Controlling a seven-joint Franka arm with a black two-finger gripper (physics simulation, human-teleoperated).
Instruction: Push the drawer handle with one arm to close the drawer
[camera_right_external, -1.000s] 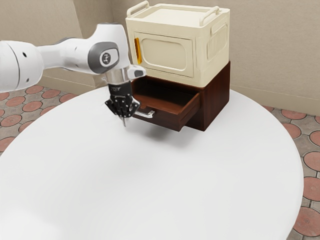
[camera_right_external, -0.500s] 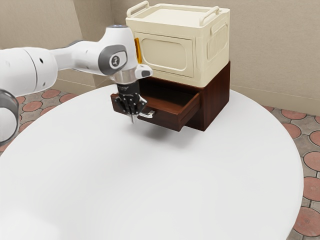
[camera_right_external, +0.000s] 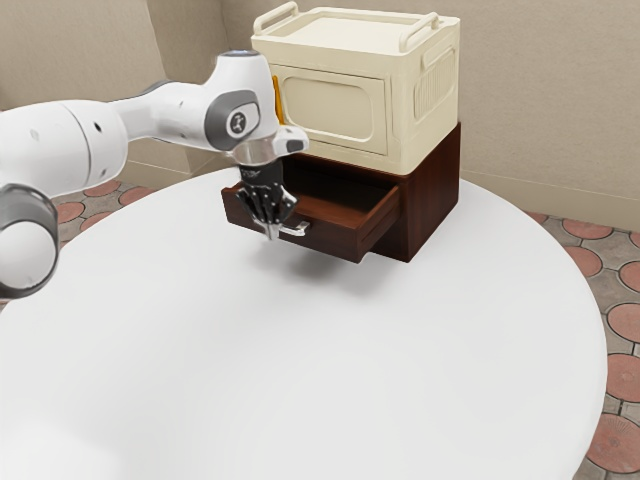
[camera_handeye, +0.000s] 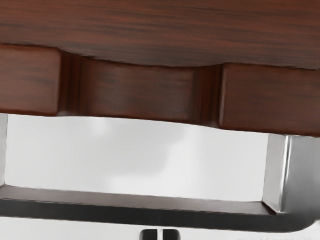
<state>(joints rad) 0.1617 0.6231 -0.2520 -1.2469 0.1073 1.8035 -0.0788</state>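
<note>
My gripper (camera_right_external: 271, 232) points down at the front of the dark wooden drawer (camera_right_external: 335, 238), its tips beside the silver handle (camera_right_external: 297, 230). The drawer stands pulled out of its brown cabinet (camera_right_external: 433, 205). In the wrist view the drawer's front (camera_handeye: 140, 92) crosses above the handle (camera_handeye: 135, 202), a rectangular loop with a dark outer edge. Just outside the handle's bar are the tips of my gripper (camera_handeye: 160, 234), close together with only a thin slit between them and nothing held. Whether they touch the bar, I cannot tell.
A cream box (camera_right_external: 330, 100) with two top handles and a yellow door pull sits on the cabinet. Around the drawer spreads the round white table (camera_right_external: 300, 370), with walls behind it.
My gripper has moved toward the exterior view's right, along the drawer's front to the handle, and the arm has shifted with it. The drawer looks unmoved.
</note>
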